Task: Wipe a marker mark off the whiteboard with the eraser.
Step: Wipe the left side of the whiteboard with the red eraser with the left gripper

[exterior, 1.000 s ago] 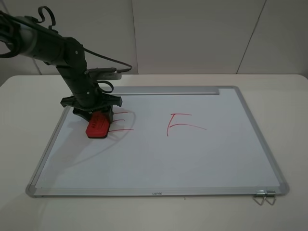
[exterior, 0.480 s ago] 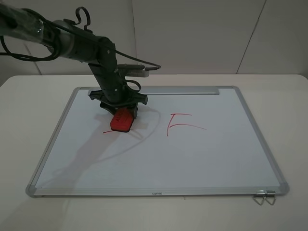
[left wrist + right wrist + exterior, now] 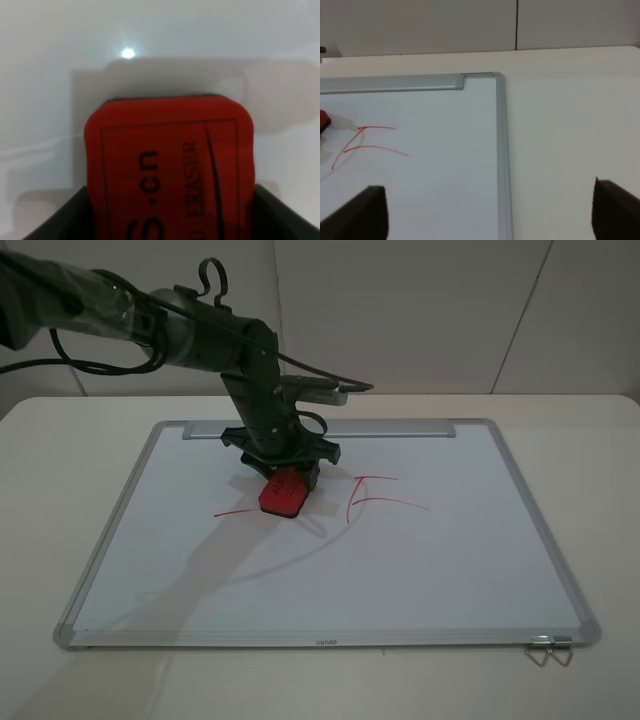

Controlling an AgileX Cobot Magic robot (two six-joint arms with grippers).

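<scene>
The eraser (image 3: 284, 493) is seen as a small red block with rounded corners. It is laid flat on the whiteboard (image 3: 400, 570), left of the middle and toward the far edge. It is clamped by the left gripper (image 3: 284, 474), whose jaws are closed on its sides. Of the marker mark (image 3: 236, 511), 1 thin red stroke is visible, running out leftward from the eraser's near corner. Another red mark with 2 bars (image 3: 372, 498) is drawn just right of the eraser, apart from it.

Black print, ".cn" and "ERASER", can be read only in the left wrist view, where the red top is framed by 2 dark jaw tips.

The right gripper (image 3: 490, 212) is shown only by its own wrist view, fingers spread wide with nothing held between them. Beyond it the board's silver tray strip (image 3: 390, 84) is seen. A wire clip (image 3: 548, 650) at the near right corner is caught by the high view alone.
</scene>
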